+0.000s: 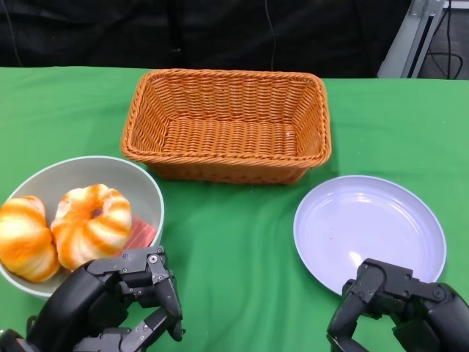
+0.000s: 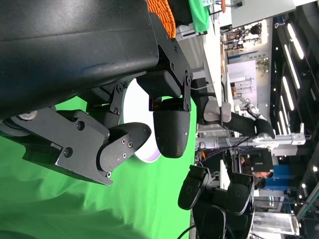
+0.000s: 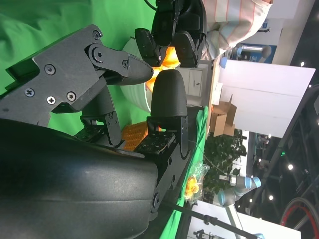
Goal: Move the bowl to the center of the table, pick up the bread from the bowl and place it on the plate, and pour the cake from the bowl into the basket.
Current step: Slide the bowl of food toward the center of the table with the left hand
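A grey bowl [image 1: 150,192] sits at the table's left front. It holds two orange-and-white swirled buns, one ring-shaped [image 1: 91,224] and one at the left edge [image 1: 26,238], plus a pink slice [image 1: 141,233] beside them. My left hand [image 1: 110,304] hangs just in front of the bowl's near rim, its fingers loosely bent and holding nothing. A pale lilac plate [image 1: 370,227] lies bare at the right front. Over the plate's near edge my right hand [image 1: 399,304] is empty too. In the right wrist view its fingers [image 3: 167,94] stand apart.
An empty woven orange basket [image 1: 227,125] stands at the back centre, between bowl and plate. Green cloth [image 1: 234,249] covers the table. A person's striped sleeve [image 3: 234,22] shows beyond the table in the right wrist view.
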Tool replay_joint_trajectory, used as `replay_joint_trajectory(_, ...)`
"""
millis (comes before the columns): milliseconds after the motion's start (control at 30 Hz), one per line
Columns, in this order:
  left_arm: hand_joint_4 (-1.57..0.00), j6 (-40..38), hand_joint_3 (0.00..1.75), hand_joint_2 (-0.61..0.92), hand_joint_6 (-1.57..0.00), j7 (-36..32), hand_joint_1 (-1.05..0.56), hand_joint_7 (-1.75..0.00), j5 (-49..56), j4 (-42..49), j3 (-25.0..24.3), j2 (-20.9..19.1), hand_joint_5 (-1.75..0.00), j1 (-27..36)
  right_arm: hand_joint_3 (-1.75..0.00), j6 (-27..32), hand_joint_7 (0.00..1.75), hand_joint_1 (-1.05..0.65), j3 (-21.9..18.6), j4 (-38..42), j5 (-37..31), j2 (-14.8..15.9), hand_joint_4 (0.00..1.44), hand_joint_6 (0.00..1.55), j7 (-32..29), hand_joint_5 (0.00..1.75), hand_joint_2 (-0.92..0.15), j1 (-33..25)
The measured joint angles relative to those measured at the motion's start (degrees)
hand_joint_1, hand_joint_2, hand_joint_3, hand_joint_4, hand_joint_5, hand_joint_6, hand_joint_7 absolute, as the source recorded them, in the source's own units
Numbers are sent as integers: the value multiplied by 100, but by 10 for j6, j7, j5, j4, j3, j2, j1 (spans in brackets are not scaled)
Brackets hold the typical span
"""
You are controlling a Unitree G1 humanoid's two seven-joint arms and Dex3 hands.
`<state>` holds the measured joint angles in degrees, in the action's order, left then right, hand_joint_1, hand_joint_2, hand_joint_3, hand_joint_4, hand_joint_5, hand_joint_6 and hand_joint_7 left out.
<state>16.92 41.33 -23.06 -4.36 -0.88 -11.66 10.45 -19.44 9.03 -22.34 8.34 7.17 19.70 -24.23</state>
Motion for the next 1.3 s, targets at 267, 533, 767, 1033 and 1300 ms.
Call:
replay_joint_trajectory(267,-66,-2,97,67,-71,0,-8,-138,-1,-1,0,0,-161,5,-78,-1,132,-24,2,-2,1,1,74,69,-2,157,-57,0)
replay_joint_trajectory(533,-66,-2,94,68,-69,0,-9,-139,0,-2,0,0,-161,12,-78,1,130,-22,2,-5,1,3,74,69,-2,156,-57,0)
replay_joint_trajectory(767,-66,-2,92,69,-70,3,-9,-139,-4,-2,0,0,-162,5,-78,6,130,-23,4,-5,-1,3,74,70,-8,156,-57,0)
replay_joint_trajectory(1033,-68,-2,86,72,-72,3,-11,-137,-4,-2,0,-1,-160,3,-80,6,130,-23,5,-5,-3,3,74,70,-12,156,-56,0)
replay_joint_trajectory(1300,-68,-40,91,70,-71,-13,-17,-130,-30,-49,-35,-19,-160,-16,-80,5,130,-22,12,-8,-20,2,74,70,-18,155,-57,-5)
